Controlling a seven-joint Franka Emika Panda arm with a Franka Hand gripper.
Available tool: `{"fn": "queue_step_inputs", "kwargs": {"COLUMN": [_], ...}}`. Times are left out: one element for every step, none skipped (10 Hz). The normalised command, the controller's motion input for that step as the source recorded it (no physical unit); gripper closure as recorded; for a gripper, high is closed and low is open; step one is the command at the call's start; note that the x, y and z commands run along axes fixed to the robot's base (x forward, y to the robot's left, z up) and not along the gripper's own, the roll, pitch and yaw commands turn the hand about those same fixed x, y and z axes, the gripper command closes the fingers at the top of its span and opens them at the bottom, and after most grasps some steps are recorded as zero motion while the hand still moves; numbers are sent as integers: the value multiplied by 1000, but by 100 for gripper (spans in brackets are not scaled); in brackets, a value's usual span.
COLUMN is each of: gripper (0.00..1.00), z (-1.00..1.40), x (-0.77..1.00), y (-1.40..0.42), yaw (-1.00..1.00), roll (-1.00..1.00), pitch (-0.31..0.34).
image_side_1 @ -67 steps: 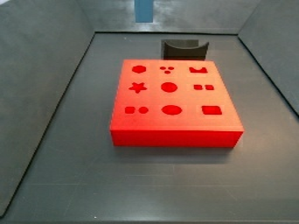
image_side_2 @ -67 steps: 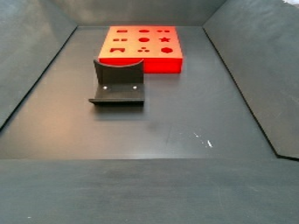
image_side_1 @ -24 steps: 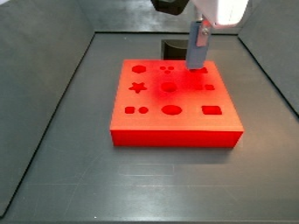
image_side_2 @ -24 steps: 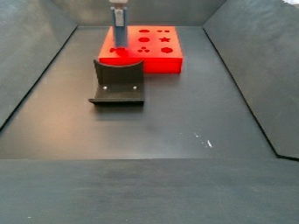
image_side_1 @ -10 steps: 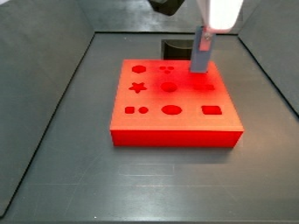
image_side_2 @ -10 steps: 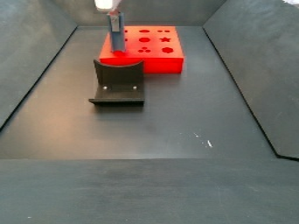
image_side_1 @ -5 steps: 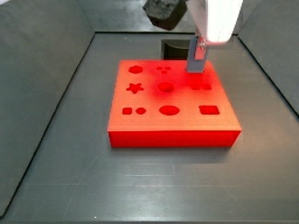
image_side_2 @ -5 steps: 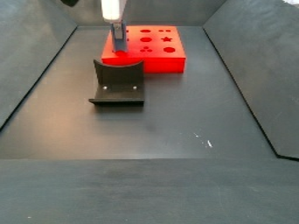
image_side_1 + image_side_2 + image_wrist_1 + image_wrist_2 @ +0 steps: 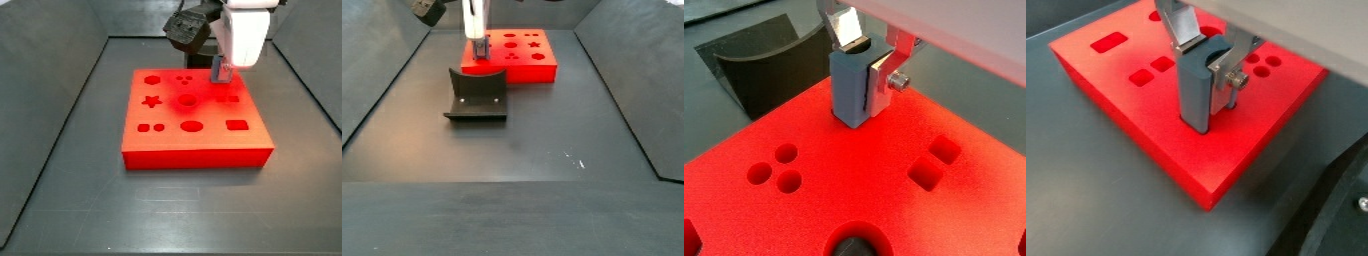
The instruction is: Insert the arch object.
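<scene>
The arch object (image 9: 852, 88) is a dark blue-grey block with a semicircular notch in its upper end. It stands upright between the fingers of my gripper (image 9: 867, 62), which is shut on it. It also shows in the other wrist view (image 9: 1194, 95), held by the gripper (image 9: 1207, 60). Its lower end meets the top of the red board (image 9: 885, 200) near a corner. I cannot tell how deep it sits. In a side view the gripper (image 9: 221, 68) hangs over the board's (image 9: 194, 157) back right part. In another side view the gripper (image 9: 477, 42) is at the board's (image 9: 525, 71) near left corner.
The red board has shaped holes, among them several round ones (image 9: 775, 166), several square ones (image 9: 937, 160) and a star (image 9: 152, 101). The dark fixture (image 9: 476, 96) stands right beside the board, also in a wrist view (image 9: 758, 60). Grey walls enclose the dark floor (image 9: 543, 170).
The gripper has come down with the arch object onto the board's corner area. The red board has shifted slightly on the floor.
</scene>
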Motion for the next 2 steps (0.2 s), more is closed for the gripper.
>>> {"fn": "queue_step_inputs", "kwargs": {"gripper": [100, 100], "z": [-3, 0], "x": [0, 0], "y": [0, 0], "yaw": [0, 0], "roll": [-31, 0], "pitch": [0, 0]}}
